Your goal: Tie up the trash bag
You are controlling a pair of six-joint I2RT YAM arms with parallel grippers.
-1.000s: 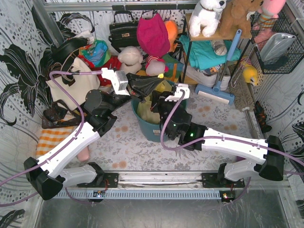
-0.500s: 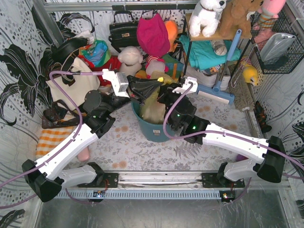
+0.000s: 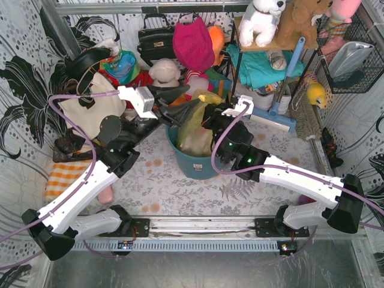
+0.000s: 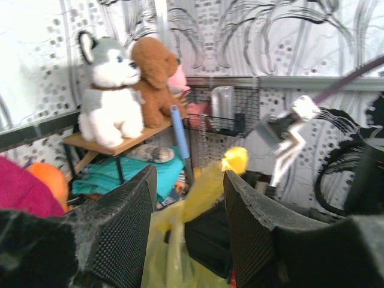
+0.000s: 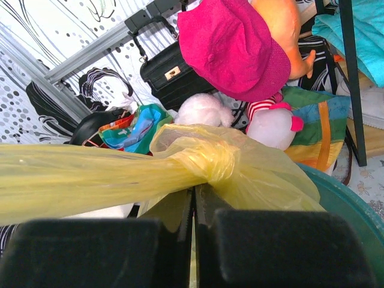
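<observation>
Clearly you are handling something very light and limp. The trash bag (image 3: 191, 137) is thin, crinkly yellow-green film with crumpled paper inside. It sits in the teal bucket (image 3: 187, 167) around the middle of the tabletop (image 3: 157, 181), a little toward the far edge.

Film like this is slippery and will likely tear if yanked, so take hold where it is gathered into a rope, not on the loose wall. The right wrist view shows a knot (image 5: 211, 161) bunched at the bag's neck, with a twisted tail (image 5: 72, 180) running off to the left.

Your right gripper (image 5: 193, 201) has its fingers pressed together just beneath that knot, with a sliver of yellow film pinched in the seam. Your left gripper (image 4: 189, 183) has its fingers well apart. A yellow strand (image 4: 201, 195) runs up between them without visibly touching either one.

By the look of it the knot wants snugging: close the left on the strand and pull steadily. No brand, label or writing is legible anywhere.
</observation>
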